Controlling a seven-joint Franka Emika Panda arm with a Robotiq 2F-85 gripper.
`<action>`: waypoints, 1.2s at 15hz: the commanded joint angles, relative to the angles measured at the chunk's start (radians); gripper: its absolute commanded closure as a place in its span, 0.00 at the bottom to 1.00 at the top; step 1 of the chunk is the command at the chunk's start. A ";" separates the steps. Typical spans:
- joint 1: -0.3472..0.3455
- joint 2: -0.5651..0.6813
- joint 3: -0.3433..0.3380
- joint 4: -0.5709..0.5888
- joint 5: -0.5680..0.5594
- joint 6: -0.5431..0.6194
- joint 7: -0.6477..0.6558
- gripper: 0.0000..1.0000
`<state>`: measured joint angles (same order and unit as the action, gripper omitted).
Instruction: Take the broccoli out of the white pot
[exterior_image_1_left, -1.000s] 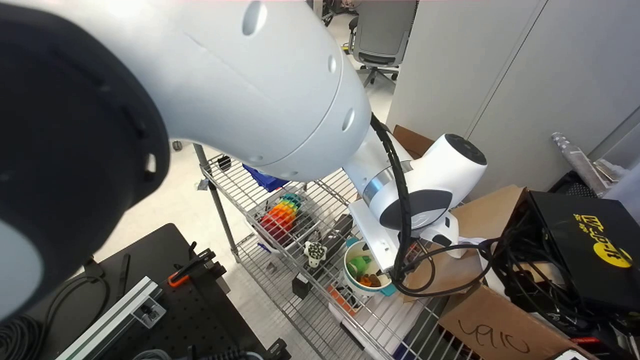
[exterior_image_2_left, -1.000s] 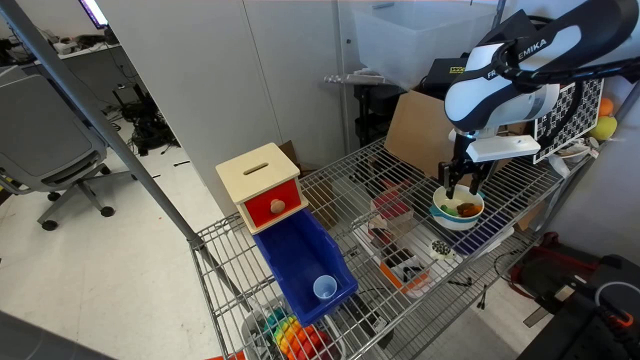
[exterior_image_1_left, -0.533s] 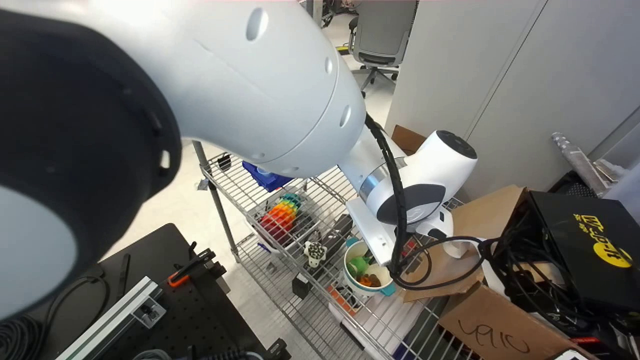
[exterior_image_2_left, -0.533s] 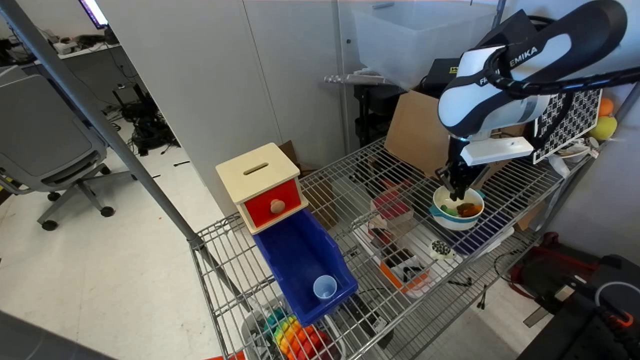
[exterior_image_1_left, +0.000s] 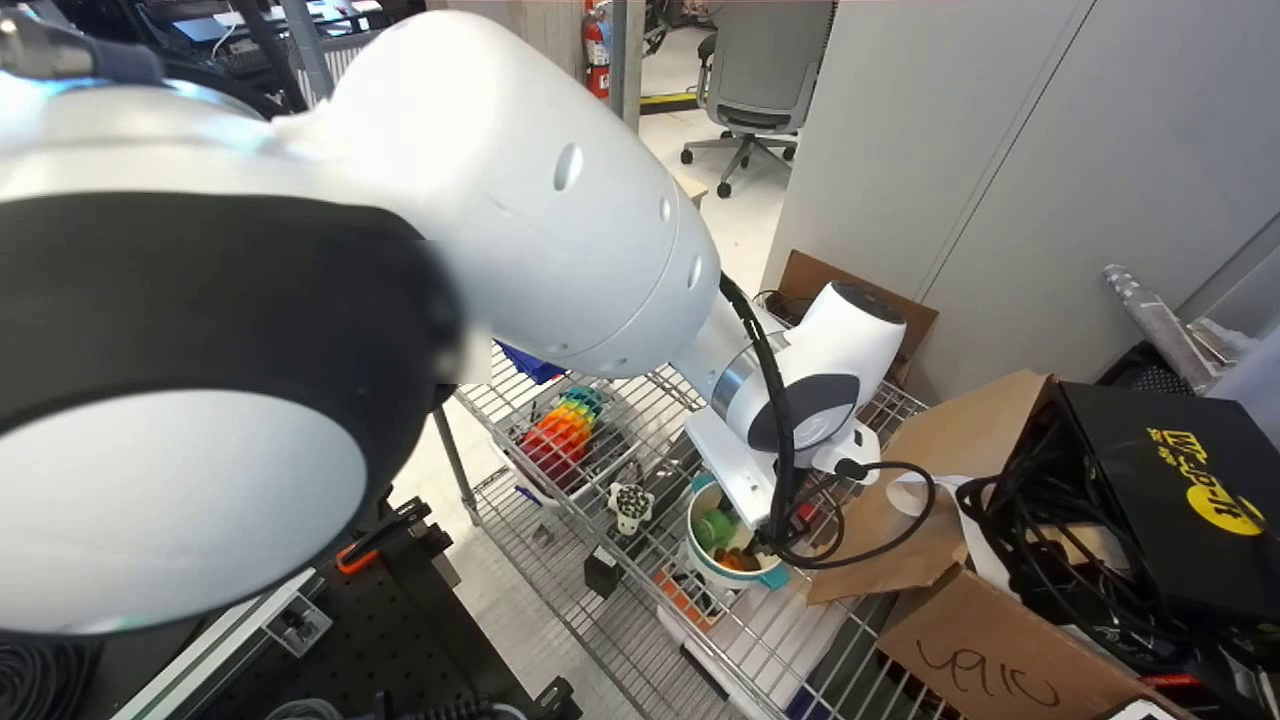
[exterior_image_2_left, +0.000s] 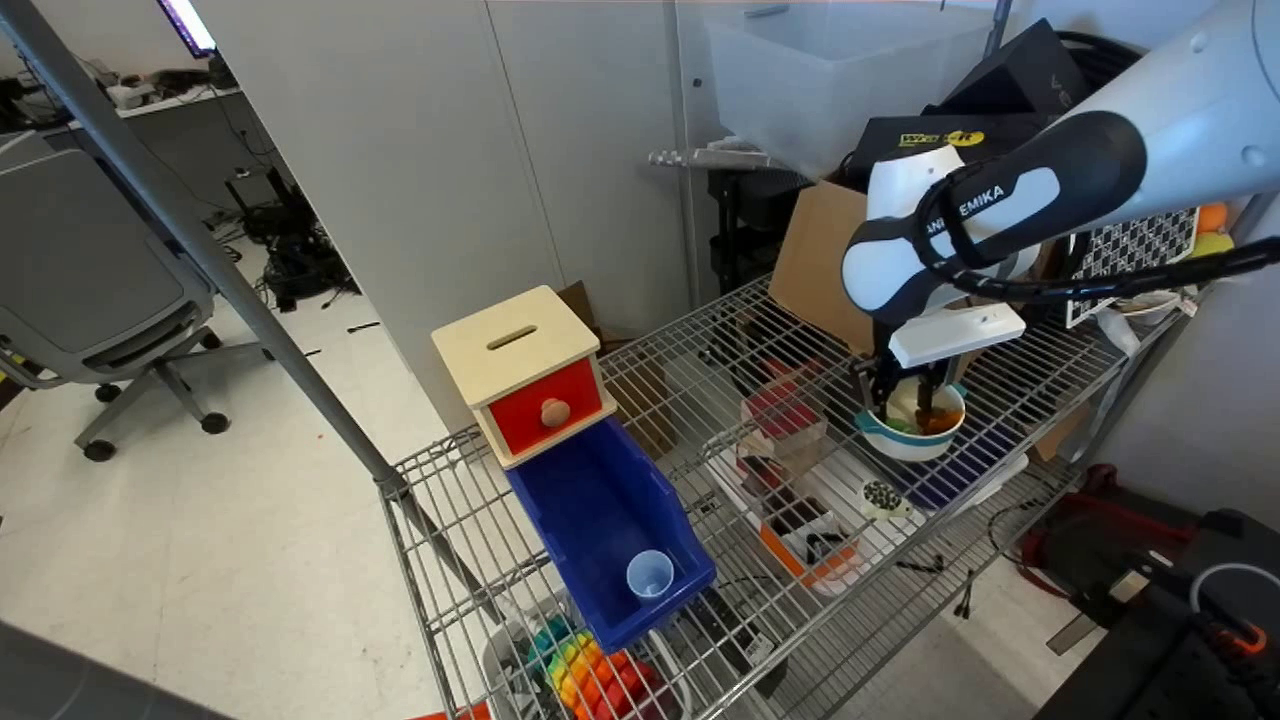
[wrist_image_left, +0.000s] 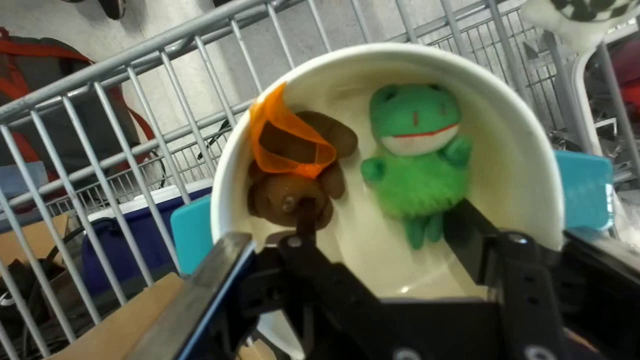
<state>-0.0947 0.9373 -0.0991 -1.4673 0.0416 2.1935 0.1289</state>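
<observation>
Wrist view: small round white pot with cream inside (wrist_image_left: 517, 165) fills mid-frame, teal handles (wrist_image_left: 585, 190) left and right. Task item: bright green plush frog (wrist_image_left: 415, 165), in the pot, right half, face to camera, head toward frame top, feet toward bottom. Brown plush bear (wrist_image_left: 280, 195) with sheer orange ribbon (wrist_image_left: 274, 112) also in pot, left half. Black two-finger claw (wrist_image_left: 382, 217) at the bottom of the frame, spread wide; one finger (wrist_image_left: 306, 220) over the bear's head, opposite finger (wrist_image_left: 467, 230) just beside the frog's feet. Contact: can't tell for either.

In an exterior view, pot right of centre on a grey metal wire shelf (exterior_image_2_left: 455, 500), claw fingers apart at its mouth, white-and-black robot arm (exterior_image_2_left: 1095, 165) upper right. Mid-frame, long open blue plastic bin (exterior_image_2_left: 590, 520), pale blue cup (exterior_image_2_left: 650, 575) in its lower end; pale wooden box with red drawer (exterior_image_2_left: 525, 375) just above it in frame. Rainbow-striped lumpy object (exterior_image_2_left: 600, 680) bottom centre.

In an exterior view, arm covers upper left, claw mostly hidden behind the wrist, frog's green showing in pot. Right edge: black box with yellow lettering (exterior_image_1_left: 1180, 500); lower right: brown cardboard box with handwriting (exterior_image_1_left: 960, 640).
</observation>
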 joint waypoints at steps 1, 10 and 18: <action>0.007 0.047 -0.004 0.099 -0.014 -0.121 0.013 0.55; -0.016 0.063 0.005 0.180 0.016 -0.260 0.034 1.00; -0.008 -0.115 -0.023 0.048 -0.029 -0.336 0.023 1.00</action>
<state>-0.1148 0.9335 -0.1070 -1.3263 0.0384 1.9250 0.1539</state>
